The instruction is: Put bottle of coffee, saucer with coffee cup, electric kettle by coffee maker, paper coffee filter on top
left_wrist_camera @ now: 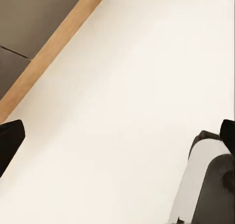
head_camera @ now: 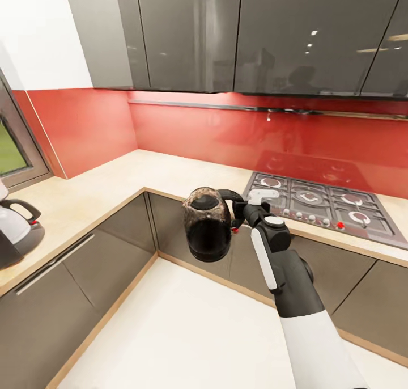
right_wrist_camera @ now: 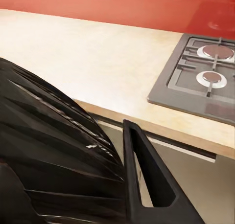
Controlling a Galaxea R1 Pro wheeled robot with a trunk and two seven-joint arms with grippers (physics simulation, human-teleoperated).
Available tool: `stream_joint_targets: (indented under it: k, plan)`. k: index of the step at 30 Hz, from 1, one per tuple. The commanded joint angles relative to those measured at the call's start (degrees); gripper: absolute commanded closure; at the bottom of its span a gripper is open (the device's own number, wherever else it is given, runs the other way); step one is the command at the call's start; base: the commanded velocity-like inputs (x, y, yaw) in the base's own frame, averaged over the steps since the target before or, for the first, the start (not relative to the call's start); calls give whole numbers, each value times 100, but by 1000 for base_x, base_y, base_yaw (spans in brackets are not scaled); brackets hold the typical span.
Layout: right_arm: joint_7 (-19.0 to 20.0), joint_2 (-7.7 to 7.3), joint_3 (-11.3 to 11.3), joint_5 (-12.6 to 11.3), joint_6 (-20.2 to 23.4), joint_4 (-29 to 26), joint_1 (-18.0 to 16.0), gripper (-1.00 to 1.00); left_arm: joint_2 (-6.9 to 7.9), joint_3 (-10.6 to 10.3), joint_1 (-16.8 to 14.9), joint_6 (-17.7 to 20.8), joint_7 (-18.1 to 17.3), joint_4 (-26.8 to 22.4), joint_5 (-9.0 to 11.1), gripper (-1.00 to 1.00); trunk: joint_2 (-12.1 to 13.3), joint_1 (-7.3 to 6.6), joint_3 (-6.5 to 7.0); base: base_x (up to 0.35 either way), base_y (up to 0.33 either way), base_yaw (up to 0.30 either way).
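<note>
The right gripper [head_camera: 241, 210] has its jaws closed on the arched handle of the electric kettle [head_camera: 207, 223], which hangs upright in the air over the floor [head_camera: 187, 332], in front of the inside corner of the L-shaped worktop [head_camera: 113, 185]. The coffee maker [head_camera: 14, 230] stands near the front edge of the worktop's left run, at the far left of the head view.

The carry looks about half done. Keep the kettle level and lift it clear of the worktop's front edge before swinging left. The bare stretch between coffee maker and corner offers open room; the gas hob [head_camera: 323, 204] lies on the opposite side. I cannot tell how the left jaws stand.
</note>
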Motion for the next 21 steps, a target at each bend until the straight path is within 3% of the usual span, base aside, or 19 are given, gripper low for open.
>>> stream_joint_targets:
  k: [1, 3, 7, 8, 21]
  plan:
    - [-35, 0, 6, -24, 26, -7, -6, 100, 60, -52, -4, -52, -20, -126, 1, -100, -13, 3, -18, 0, 0, 183]
    - [-34, 0, 6, -24, 26, -7, -6, 100, 179, -53, -4, -82, -393, -318, -40, -100, -13, 3, -30, 0, 0, 183]
    - [-39, 0, 6, -24, 26, -7, -6, 100, 451, -27, -11, -88, -1510, -441, -81, -100, -13, 3, -55, 0, 0, 183]
    - [-39, 0, 6, -21, 26, -9, -6, 100, 474, -25, -12, -90, -1607, -444, -86, -100, -13, 3, -61, 0, 0, 183]
    - [-38, 0, 1, -15, 26, -3, -6, 100, 481, -62, 10, -84, -1735, -388, -94, -100, -13, 3, -139, 0, 0, 183]
